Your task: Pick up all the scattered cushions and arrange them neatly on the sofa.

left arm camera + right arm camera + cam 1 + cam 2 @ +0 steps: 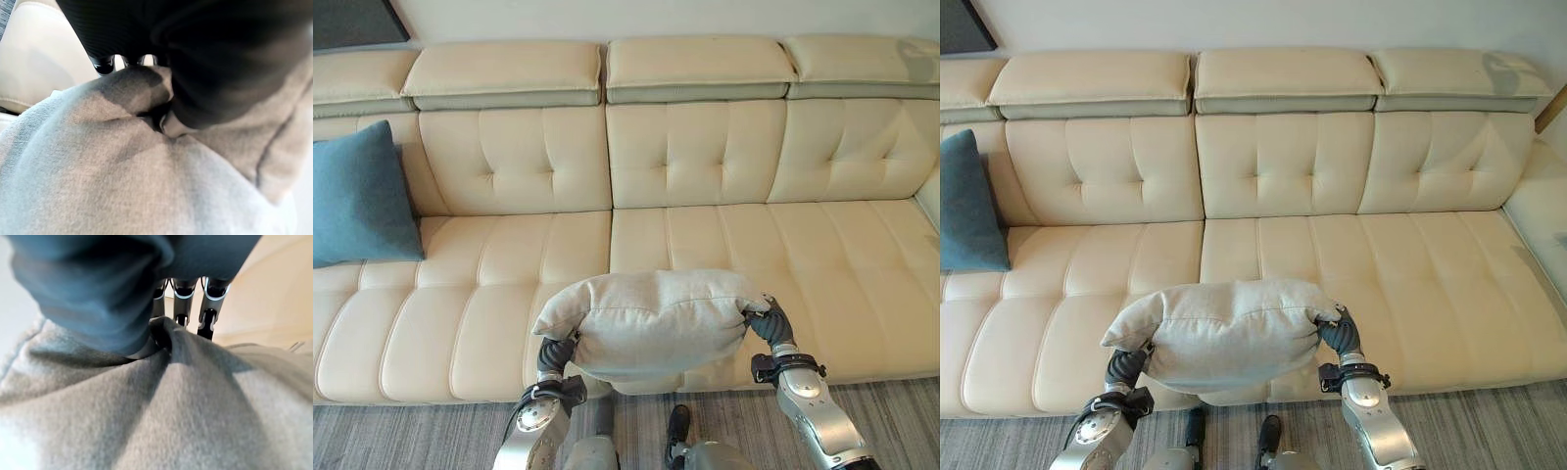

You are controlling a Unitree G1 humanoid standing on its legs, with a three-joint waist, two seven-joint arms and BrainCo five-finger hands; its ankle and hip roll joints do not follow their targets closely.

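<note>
I hold a light grey cushion (651, 323) between both hands, over the front edge of the cream sofa's seat (783, 255) near its middle. My left hand (555, 354) grips the cushion's lower left end and my right hand (770, 323) grips its right end. In the left wrist view the fingers (105, 63) and thumb pinch a fold of the grey cloth (98, 171). The right wrist view shows that hand's fingers (210, 313) curled over the cushion's edge (171, 406) the same way. A blue cushion (357, 196) leans upright against the backrest at the sofa's far left.
The sofa's tufted backrest (695, 152) spans the view, and its seat lies bare from the middle to the right. Grey carpet (411, 431) runs along the sofa's front. A dark panel (352, 20) hangs on the wall at the upper left.
</note>
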